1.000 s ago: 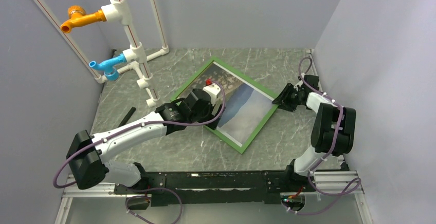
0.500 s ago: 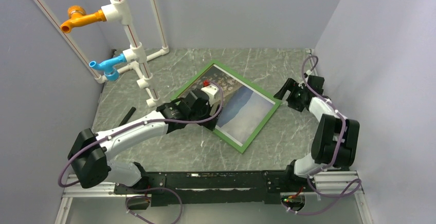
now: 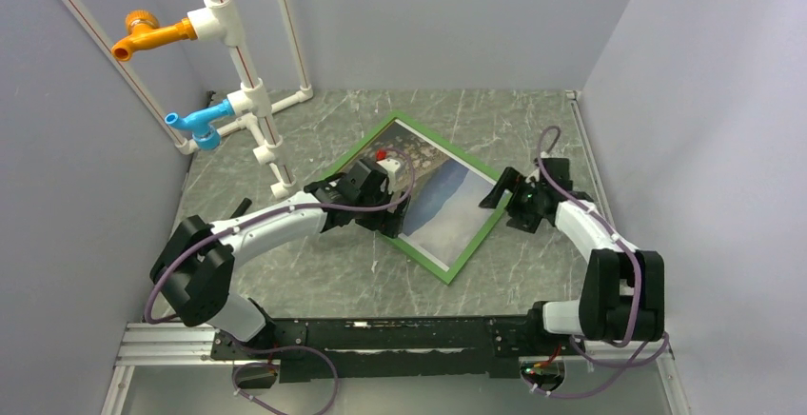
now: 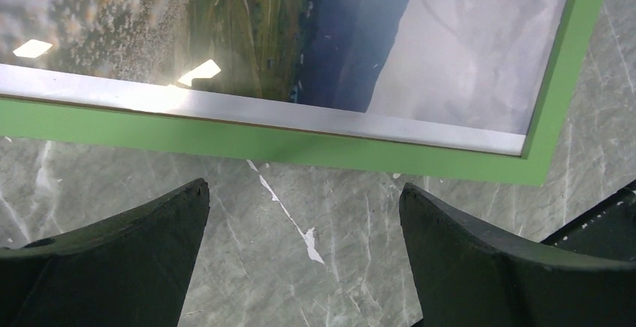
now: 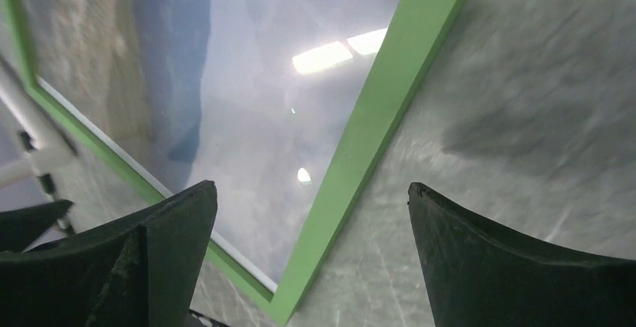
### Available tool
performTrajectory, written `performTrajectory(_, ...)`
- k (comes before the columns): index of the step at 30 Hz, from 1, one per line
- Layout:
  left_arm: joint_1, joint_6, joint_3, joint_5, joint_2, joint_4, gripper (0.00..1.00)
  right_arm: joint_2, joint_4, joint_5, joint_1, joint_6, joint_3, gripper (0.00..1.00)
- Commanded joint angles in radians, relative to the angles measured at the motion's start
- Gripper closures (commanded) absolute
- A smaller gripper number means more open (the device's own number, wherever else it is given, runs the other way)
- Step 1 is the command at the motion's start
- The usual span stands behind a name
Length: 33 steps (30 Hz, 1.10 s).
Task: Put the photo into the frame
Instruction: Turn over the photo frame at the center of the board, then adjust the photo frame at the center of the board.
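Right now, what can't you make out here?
- Top view: left arm covers the near-left edge of the frame and part of the photo.
- Left wrist: frame cut off by the picture's top edge.
- Right wrist: table blurred; glare on the glass washes out the photo.

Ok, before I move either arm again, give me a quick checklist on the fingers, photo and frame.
1. Left fingers open, holding nothing: ok.
2. Right fingers open, holding nothing: ok.
3. Meadow-and-hills paper photo lies inside the thin green rectangular frame's border: ok.
4. Frame flat on the grey marbled table: ok.
5. Photo seated at every corner: cannot tell; the left arm covers part of it.
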Motion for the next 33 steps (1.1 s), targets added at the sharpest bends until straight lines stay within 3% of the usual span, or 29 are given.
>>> performTrajectory(1, 0.002, -0.022, 0.041, 0.039, -0.006, 0.002, 0.01, -0.009, -0.157, 0.149, 0.134, 0.085, 0.012, 0.03)
performTrajectory(6, 0.003, -0.028, 0.049, 0.038, -0.026, -0.034, 0.01, 0.046, -0.187, 0.207, 0.191, 0.11, 0.003, 0.14)
performTrajectory(11, 0.003, -0.041, 0.047, 0.048, -0.076, -0.057, 0.01, 0.119, -0.193, 0.281, 0.251, 0.098, 0.037, 0.46)
performTrajectory(17, 0.003, -0.034, 0.048, 0.04, -0.125, -0.089, 0.01, 0.197, -0.177, 0.307, 0.285, 0.088, 0.073, 0.49)
performTrajectory(27, 0.003, -0.025, 0.047, 0.01, -0.13, -0.114, 0.01, 0.167, -0.251, 0.446, 0.293, 0.023, 0.129, 0.99)
performTrajectory(33, 0.003, -0.014, 0.056, 0.01, -0.107, -0.116, 0.01, 0.144, -0.29, 0.645, 0.291, -0.101, 0.189, 1.0)
